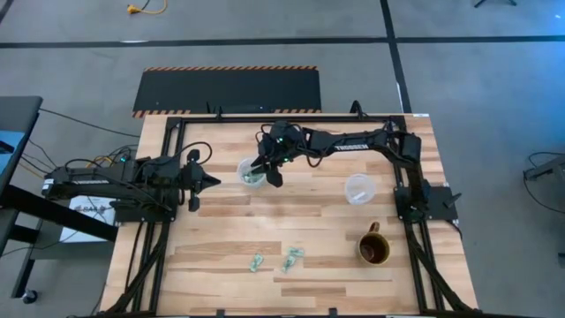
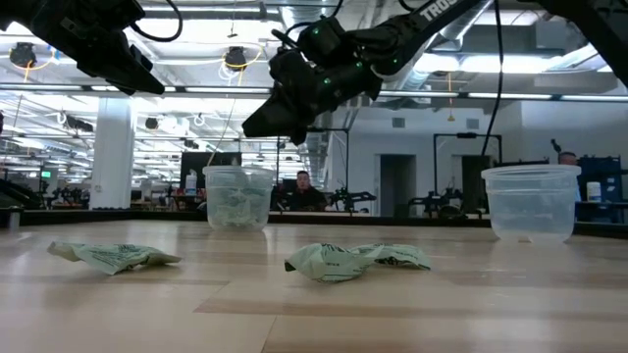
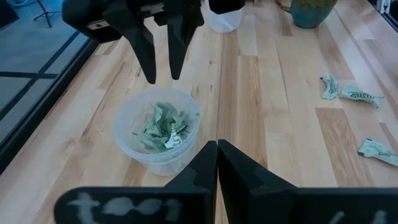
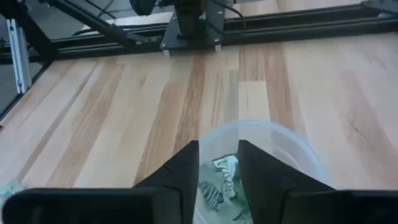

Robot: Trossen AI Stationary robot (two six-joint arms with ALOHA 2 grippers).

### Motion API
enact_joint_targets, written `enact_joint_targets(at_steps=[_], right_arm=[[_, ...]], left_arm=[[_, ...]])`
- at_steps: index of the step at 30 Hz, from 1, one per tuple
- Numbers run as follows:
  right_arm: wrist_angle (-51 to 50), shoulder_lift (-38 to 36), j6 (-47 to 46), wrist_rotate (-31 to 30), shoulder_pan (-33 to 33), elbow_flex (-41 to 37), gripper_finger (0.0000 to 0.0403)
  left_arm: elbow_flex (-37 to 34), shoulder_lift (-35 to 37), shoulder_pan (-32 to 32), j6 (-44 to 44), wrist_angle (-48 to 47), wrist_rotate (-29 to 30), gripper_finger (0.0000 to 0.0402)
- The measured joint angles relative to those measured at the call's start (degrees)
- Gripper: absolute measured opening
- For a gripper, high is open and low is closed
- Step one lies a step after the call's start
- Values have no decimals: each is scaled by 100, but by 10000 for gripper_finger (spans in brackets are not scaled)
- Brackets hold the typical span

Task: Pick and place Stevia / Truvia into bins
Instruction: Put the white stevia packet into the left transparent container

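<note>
Pale butcher-block table [image 1: 291, 221] filling the middle of the high view, framed by black rails, grey floor around it, a hazard-striped dark mat at upper centre. Right gripper [image 1: 267, 168] poised directly above the left-hand clear cup [image 1: 252, 172], just left of frame centre, fingers [image 3: 149, 59] parted with a plain gap and nothing between them. Green-and-white sachets [image 3: 163, 127] heaped inside that cup. Second clear cup [image 1: 359, 189] at centre right, apparently empty; brown mug [image 1: 373, 249] lower right. Three loose sachets near the lower centre: one [image 1: 256, 262] to the left, two [image 1: 291, 258] touching just right of it, all well apart from both cups. Release looks complete; best done by lifting straight up clear of the rim before swinging, to avoid tipping a light cup, then coming down flat on the crumpled packets with fingers spread wide enough to straddle one only. Left gripper [image 1: 209, 180] waiting at left of centre, just beside the filled cup, fingers pressed together. Low view beyond the table: open workshop hall, ceiling lights, white columns, a seated person behind the filled cup.
</note>
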State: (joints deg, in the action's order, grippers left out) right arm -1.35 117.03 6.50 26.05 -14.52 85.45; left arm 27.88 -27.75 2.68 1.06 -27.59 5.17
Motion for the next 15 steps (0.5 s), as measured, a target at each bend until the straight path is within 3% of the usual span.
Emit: enact_joint_targets(at_steps=[4,8,15], right_arm=[[-331,-22,0,58,14,0,117],[-1362,-421,186,173,180,0,124],[-3130,-1232,345,-215,1145,-2,122]], left_arm=[[0,-2,-1,0,0,0,0],[0,-2,0,0,0,0,0],[0,-2,-1,0,-4,0,0]])
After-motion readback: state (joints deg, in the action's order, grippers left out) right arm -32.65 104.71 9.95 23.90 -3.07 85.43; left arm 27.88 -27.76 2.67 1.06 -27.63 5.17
